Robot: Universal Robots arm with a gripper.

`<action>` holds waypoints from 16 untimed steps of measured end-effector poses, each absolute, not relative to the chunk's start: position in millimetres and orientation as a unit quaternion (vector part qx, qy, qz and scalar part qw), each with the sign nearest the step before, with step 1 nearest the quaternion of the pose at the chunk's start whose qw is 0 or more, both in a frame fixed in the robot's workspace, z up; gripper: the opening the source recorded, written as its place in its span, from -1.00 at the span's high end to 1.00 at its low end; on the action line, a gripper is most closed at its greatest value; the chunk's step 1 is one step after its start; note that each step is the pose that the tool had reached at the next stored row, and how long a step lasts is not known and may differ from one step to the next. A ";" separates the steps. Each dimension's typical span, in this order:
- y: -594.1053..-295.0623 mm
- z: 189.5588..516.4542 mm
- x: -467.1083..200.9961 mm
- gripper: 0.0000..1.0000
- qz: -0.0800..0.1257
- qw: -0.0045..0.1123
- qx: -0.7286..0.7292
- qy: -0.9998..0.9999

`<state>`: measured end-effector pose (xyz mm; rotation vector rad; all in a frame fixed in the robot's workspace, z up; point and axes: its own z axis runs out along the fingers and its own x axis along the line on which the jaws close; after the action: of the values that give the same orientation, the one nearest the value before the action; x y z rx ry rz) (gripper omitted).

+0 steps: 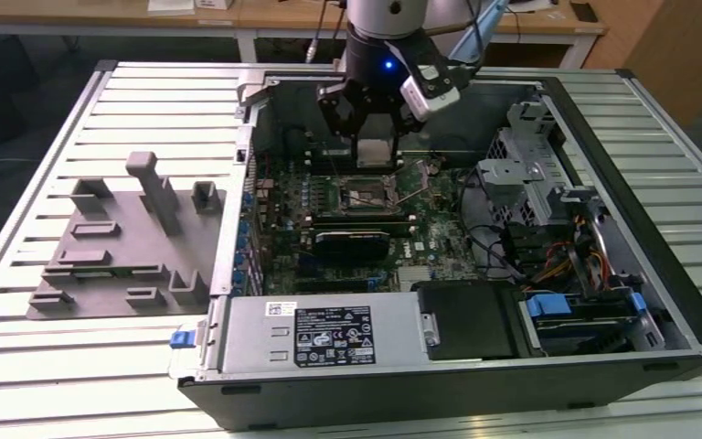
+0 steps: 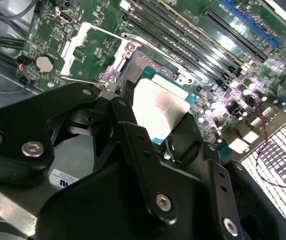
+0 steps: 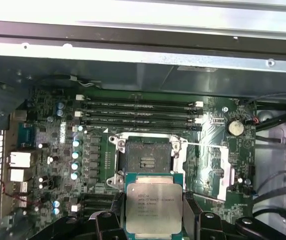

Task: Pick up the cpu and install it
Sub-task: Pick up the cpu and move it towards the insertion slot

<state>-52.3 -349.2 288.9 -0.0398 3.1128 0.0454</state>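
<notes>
Up close, the gripper (image 2: 158,117) is clamped on the cpu (image 3: 149,204), with black fingers (image 3: 195,220) pressing two opposite edges. The silver top faces the cameras in both wrist views. The chip hangs in the air over the motherboard (image 3: 53,150), near the socket (image 3: 146,159) but not seated in it. The socket sits just past it — open, contacts showing, its metal load plate (image 3: 221,167) flipped out to one side. Beyond that come the memory slots (image 3: 138,116), then the case wall (image 3: 133,75). In the exterior view the case (image 1: 449,389) lies on a slatted table (image 1: 34,137) — a grey fixture (image 1: 120,247) sits on the exterior view's left.
</notes>
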 end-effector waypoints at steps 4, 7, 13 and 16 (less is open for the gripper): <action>-347.6 284.0 -51.8 -0.09 0.015 0.014 -0.013 1.000; -347.1 280.0 -51.4 -0.09 0.015 0.013 -0.013 1.000; -346.9 273.1 -51.0 -0.09 0.014 0.011 -0.013 1.000; -346.9 272.5 -50.9 -0.09 0.014 0.011 -0.012 1.000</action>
<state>-50.9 -346.9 272.5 -0.0388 3.1197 0.0448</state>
